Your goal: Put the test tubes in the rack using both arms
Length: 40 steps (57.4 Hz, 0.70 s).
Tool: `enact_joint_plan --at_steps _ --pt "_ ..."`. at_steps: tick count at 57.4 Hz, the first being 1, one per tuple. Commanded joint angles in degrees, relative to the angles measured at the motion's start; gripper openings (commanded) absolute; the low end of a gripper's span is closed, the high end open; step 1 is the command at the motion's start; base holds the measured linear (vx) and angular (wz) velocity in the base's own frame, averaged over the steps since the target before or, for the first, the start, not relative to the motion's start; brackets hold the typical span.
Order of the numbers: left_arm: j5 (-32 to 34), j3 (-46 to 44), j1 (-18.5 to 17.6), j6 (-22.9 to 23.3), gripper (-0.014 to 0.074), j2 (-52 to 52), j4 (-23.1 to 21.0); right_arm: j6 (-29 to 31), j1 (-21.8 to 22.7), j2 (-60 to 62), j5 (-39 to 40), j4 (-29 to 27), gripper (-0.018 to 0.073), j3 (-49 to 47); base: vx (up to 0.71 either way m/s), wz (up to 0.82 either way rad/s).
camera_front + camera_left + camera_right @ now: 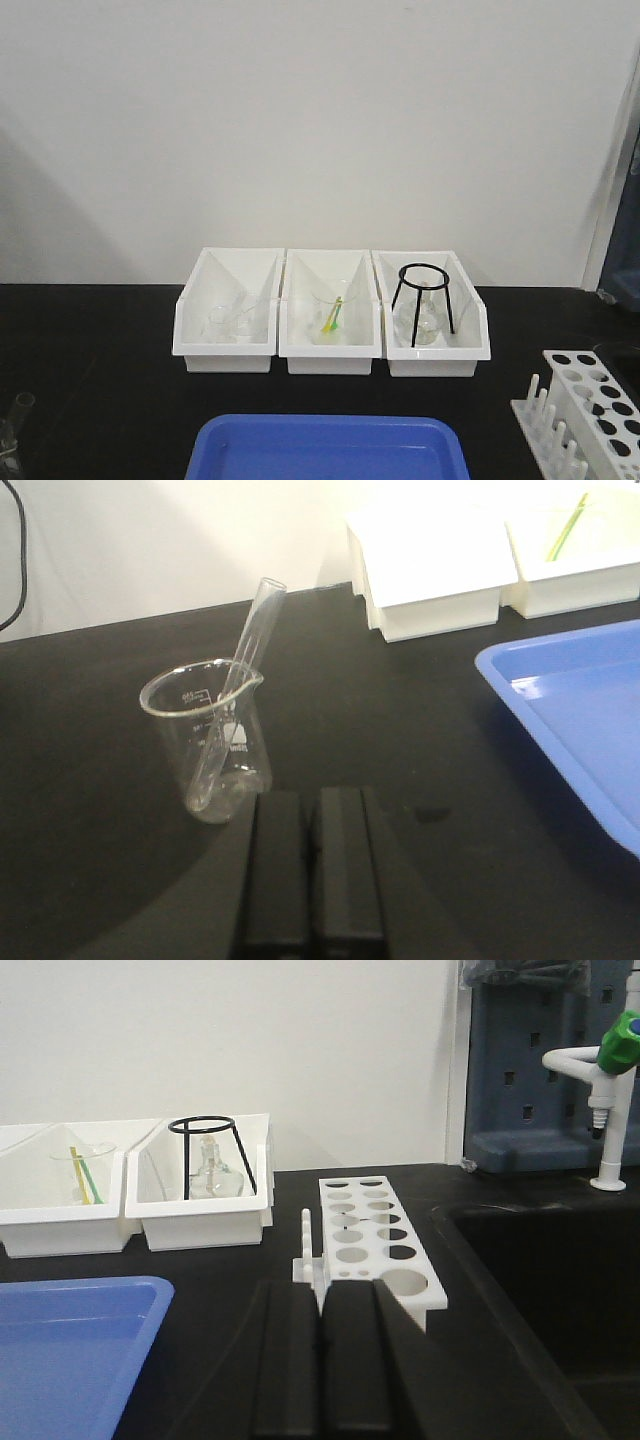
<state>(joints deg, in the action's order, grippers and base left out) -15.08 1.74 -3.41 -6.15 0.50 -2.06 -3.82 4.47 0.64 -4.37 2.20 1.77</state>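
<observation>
One clear test tube [238, 670] leans in a glass beaker [215, 765] on the black bench, its open end up and to the right. My left gripper [312, 798] is shut and empty, its tips just right of the beaker's base. In the front view only the tube's top [21, 400] and part of the beaker show at the far left edge. The white rack [372, 1235] stands ahead of my right gripper [320, 1288], which is shut and empty; the rack's holes show no tubes. In the front view the rack [585, 405] sits at the bottom right. Neither arm shows in the front view.
Three white bins [330, 350] line the back of the bench; the right one holds a black wire stand [424, 300]. A blue tray [330, 450] lies at the front middle. A sink [560, 1290] drops away right of the rack, with a tap [608, 1080] behind it.
</observation>
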Motion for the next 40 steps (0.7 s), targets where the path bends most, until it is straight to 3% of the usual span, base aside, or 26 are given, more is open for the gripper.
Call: enact_joint_plan --at_steps 1,40 --pt "4.6 1.5 0.1 0.4 -0.0015 0.6 -0.5 0.3 0.2 0.4 4.8 0.5 -0.0007 0.6 0.22 0.01" --pt "4.6 1.5 0.1 0.4 -0.0015 0.6 -0.5 0.3 0.2 0.4 4.8 0.5 -0.0007 0.6 0.05 0.00"
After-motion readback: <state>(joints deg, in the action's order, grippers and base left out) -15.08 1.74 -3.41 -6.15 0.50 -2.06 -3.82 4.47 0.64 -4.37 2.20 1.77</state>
